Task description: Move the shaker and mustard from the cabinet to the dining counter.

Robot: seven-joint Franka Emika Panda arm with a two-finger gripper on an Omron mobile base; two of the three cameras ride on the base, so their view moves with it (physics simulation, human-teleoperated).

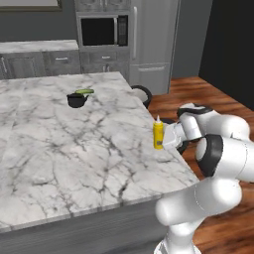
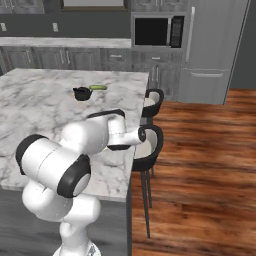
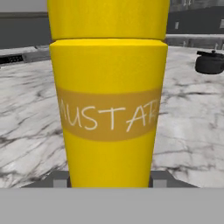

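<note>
1. The mustard point(image 1: 158, 135) stands upright on the dining counter point(image 1: 74, 149), close to the counter's right edge as the left base view shows it.
2. In the hand view the mustard point(image 3: 109, 100) is very near to the camera, and its brown label reads "MUSTAR".
3. The gripper point(image 1: 165, 139) is at the 3 o'clock side of the bottle in the left base view, level with the lower half of the bottle.
4. In the hand view 1 grey fingertip point(image 3: 59, 178) shows at about 7 o'clock of the bottle's base, and another one at about 5 o'clock, both just beside the bottle.
5. The 2 fingers sit on either side of the bottle and look pressed against it, so the gripper is pinching the mustard.
6. A squat black pot point(image 1: 76, 100) with a green piece point(image 1: 85, 92) beside it sits on the marble top at about 11 o'clock from the mustard, well apart from it.
7. In the right base view the arm point(image 2: 90, 137) covers the bottle, and the black pot point(image 2: 82, 93) is at 12 o'clock of the arm.
8. 2 round stools point(image 2: 148, 145) stand at the counter's right side over the wooden floor point(image 2: 200, 165).
</note>
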